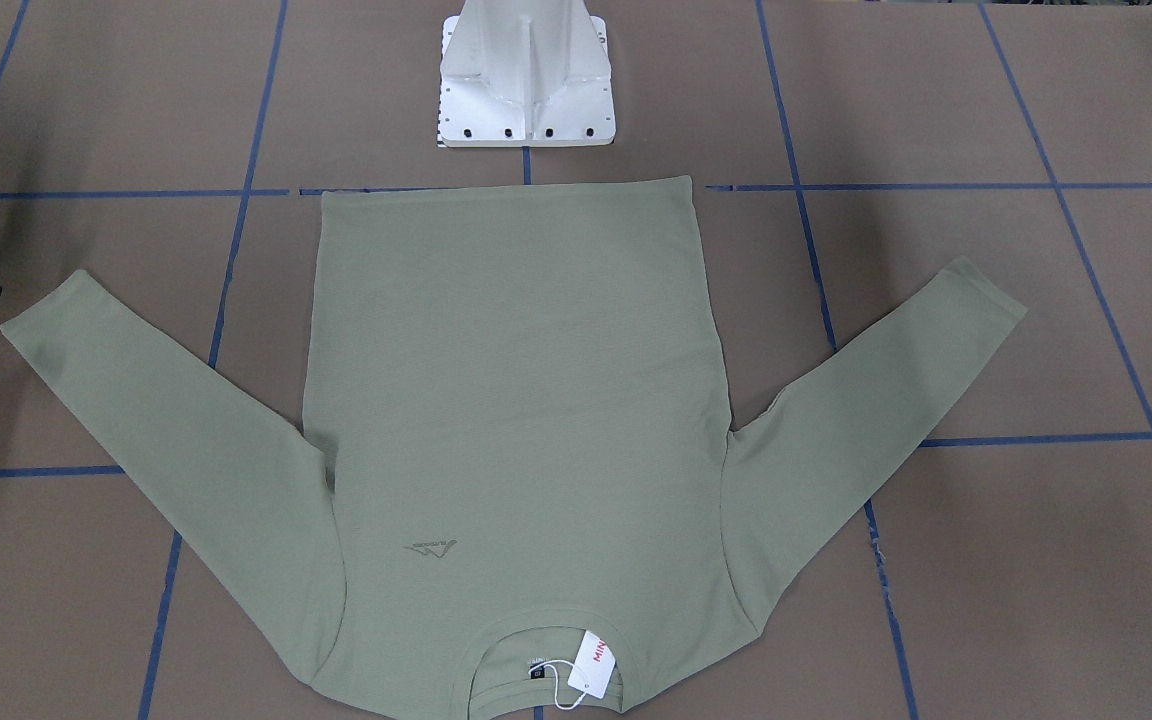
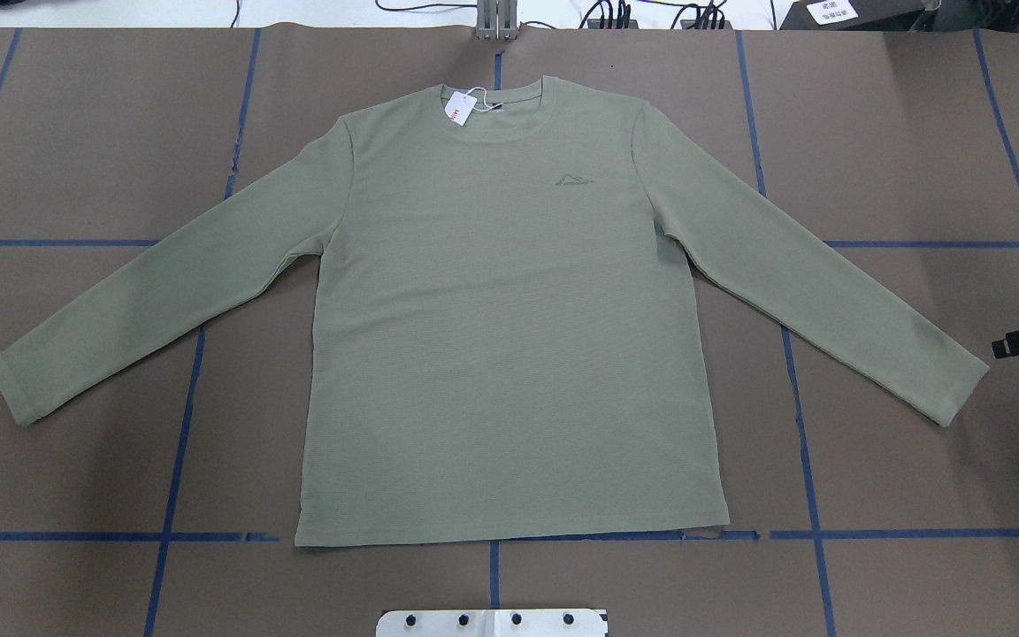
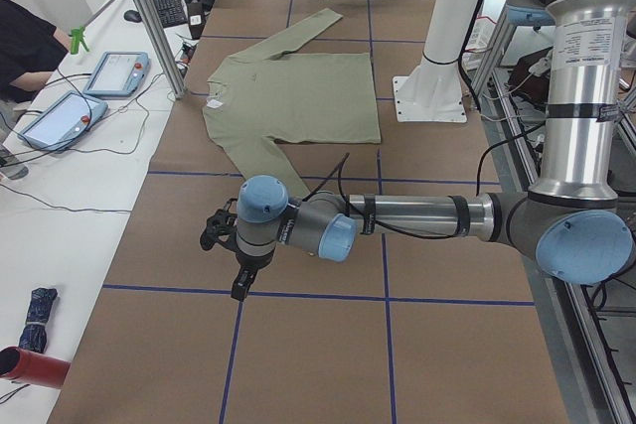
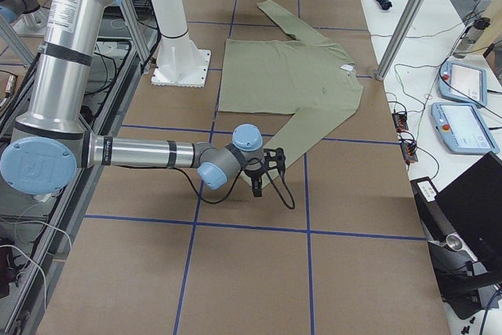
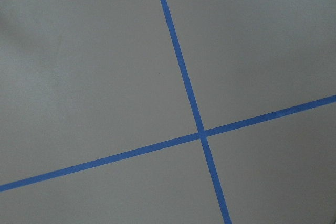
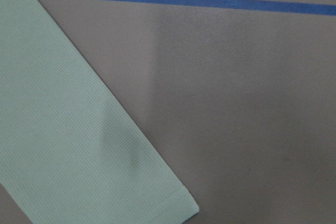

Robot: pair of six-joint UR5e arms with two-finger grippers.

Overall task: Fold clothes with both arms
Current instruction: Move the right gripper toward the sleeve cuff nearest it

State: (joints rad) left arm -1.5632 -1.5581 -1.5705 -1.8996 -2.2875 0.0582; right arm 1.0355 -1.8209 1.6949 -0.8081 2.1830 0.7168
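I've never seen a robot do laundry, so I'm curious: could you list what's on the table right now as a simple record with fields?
Shirt: green long-sleeved shirt, flat, front up, sleeves spread, unfolded
Tag: white tag at the neck
Table: brown table with blue tape lines
Right gripper: near one sleeve cuff; open or shut unclear
Left gripper: over bare table beyond the other sleeve; open or shut unclear

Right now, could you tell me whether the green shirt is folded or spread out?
Spread out: the shirt lies flat and face up, both sleeves extended outward, no fold visible.
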